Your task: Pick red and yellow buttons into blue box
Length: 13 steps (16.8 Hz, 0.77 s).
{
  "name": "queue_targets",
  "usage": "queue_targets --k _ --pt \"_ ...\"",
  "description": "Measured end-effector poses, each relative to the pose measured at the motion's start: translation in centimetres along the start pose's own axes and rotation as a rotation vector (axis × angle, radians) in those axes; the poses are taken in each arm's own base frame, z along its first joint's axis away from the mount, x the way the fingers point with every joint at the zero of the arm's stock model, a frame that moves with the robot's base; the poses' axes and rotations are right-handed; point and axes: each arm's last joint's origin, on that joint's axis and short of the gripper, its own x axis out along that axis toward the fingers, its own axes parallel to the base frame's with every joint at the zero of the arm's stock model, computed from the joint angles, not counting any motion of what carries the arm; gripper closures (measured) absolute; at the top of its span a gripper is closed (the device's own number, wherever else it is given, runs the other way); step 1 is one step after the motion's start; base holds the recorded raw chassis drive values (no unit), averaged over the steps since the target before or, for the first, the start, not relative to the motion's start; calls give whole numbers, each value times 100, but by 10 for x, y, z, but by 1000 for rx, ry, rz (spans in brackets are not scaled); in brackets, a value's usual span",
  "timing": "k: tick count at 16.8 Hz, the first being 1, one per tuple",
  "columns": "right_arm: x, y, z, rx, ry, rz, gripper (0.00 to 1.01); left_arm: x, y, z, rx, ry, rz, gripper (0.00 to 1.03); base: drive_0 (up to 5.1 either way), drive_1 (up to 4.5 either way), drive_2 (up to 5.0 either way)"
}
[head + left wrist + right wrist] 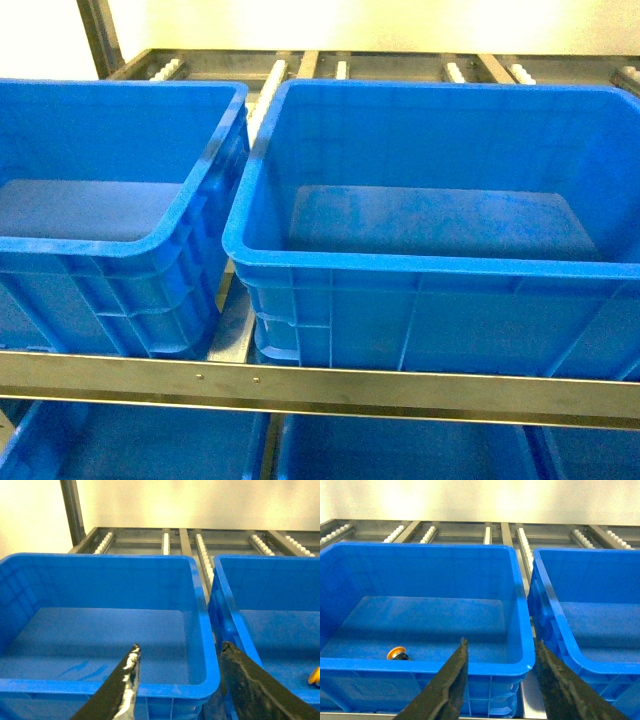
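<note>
A yellow button (397, 653) lies on the floor of a blue box (420, 666), near its front left, in the right wrist view. The left wrist view catches a sliver of yellow button (314, 676) at its right edge, inside the right-hand blue box (235, 610). The red button is out of view. My right gripper (501, 642) is open and holds nothing, hanging in front of that box's front right corner. My left gripper (180, 646) is open too, in front of the left box (100, 685). Neither gripper shows in the head view.
Two blue boxes (120, 245) (420, 265) stand side by side on a roller shelf, behind a metal front rail (320, 385). More blue boxes (140, 440) sit on the shelf below. A narrow gap separates the upper two. Roller tracks (522, 540) run behind.
</note>
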Motion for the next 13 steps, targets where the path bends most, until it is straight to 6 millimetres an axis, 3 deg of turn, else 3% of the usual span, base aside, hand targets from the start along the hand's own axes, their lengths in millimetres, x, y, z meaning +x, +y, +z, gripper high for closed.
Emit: queue_targets --k 1,4,5,13 --pt "-4 4 -2 -6 -3 -2 71 -6 8 -2 10 0 -6 67 0 0 0" --pt "-14 11 -9 -7 5 -7 97 -19 23 -11 20 18 -13 93 0 0 0" --pt "-17 14 -11 -11 3 -3 99 -23 28 -12 17 11 -9 101 0 0 0" --pt "-34 31 -21 -16 -7 -1 99 -46 47 -25 17 0 -8 101 0 0 0"
